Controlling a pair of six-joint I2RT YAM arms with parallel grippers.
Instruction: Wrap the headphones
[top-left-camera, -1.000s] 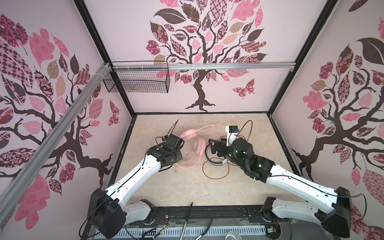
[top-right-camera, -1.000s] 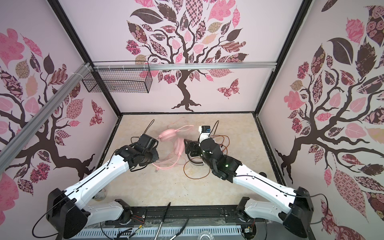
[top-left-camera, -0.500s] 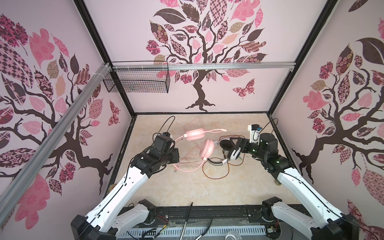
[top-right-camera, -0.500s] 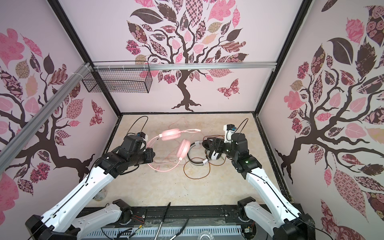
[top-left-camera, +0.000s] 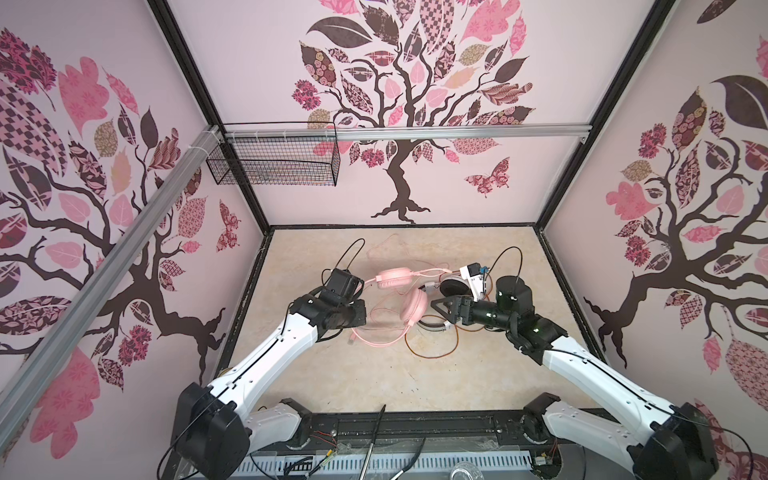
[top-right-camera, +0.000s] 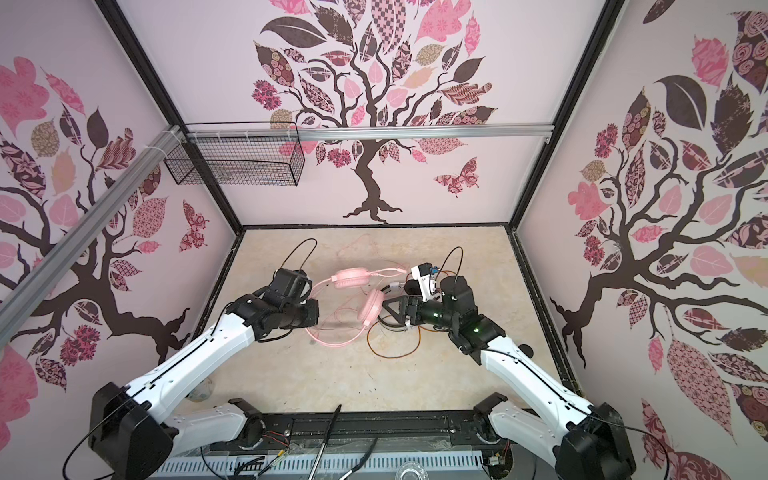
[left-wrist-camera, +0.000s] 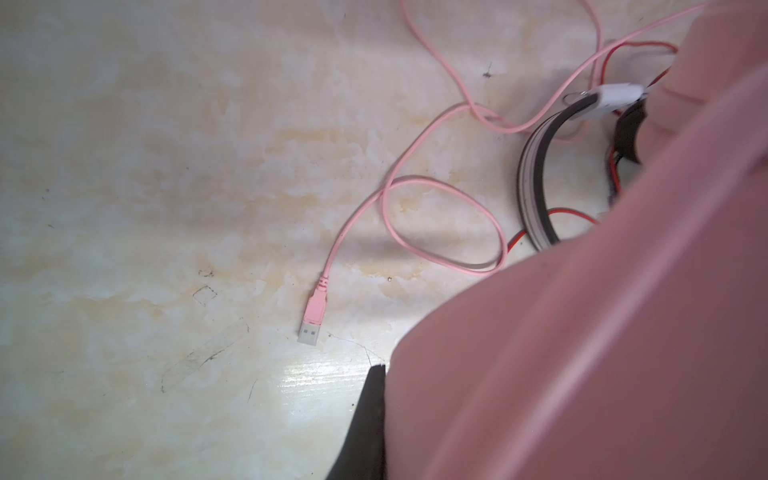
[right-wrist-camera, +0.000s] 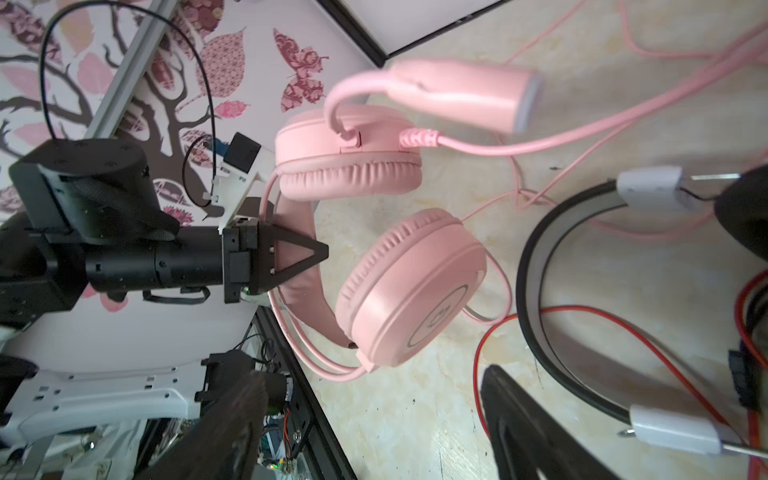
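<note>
Beige marbled tabletop (top-left-camera: 374, 374), pink tree-patterned walls (top-left-camera: 457, 187). The left gripper (right-wrist-camera: 320, 251) pinches the pink headphones (right-wrist-camera: 411, 286) by the band; the right gripper (top-left-camera: 440, 309) gapes wide, empty.

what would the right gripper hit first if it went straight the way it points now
Most likely the nearer pink earcup, which sits just ahead of the right gripper with its jaws open; how high each one is stays hard to judge.

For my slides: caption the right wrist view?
Left gripper, jaws shut on the headband of the pink headphones; white-and-black headphones lie beside.
</note>
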